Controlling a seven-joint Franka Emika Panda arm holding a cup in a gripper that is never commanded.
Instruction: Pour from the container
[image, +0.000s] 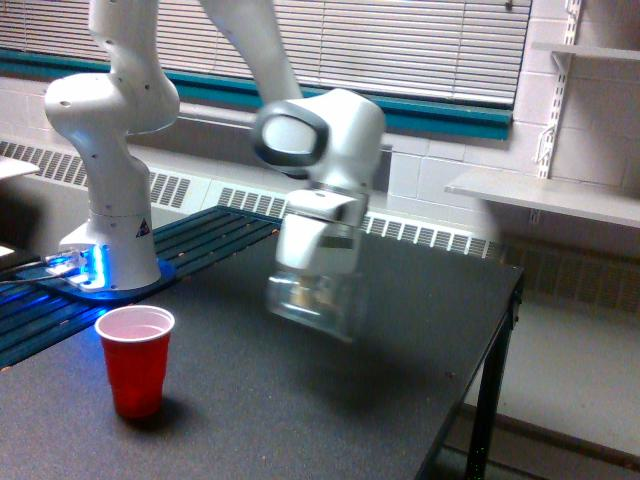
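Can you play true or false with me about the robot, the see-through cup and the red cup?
1. The red cup stands upright on the table. True.
2. The clear container is right above the red cup. False: it is off toward the exterior view's right, well away from the red cup.
3. The gripper holds the clear container. True, though the container is blurred.
4. The red cup has tipped over. False: it stands with its open mouth up.
5. The table is white. False: it is dark, nearly black.
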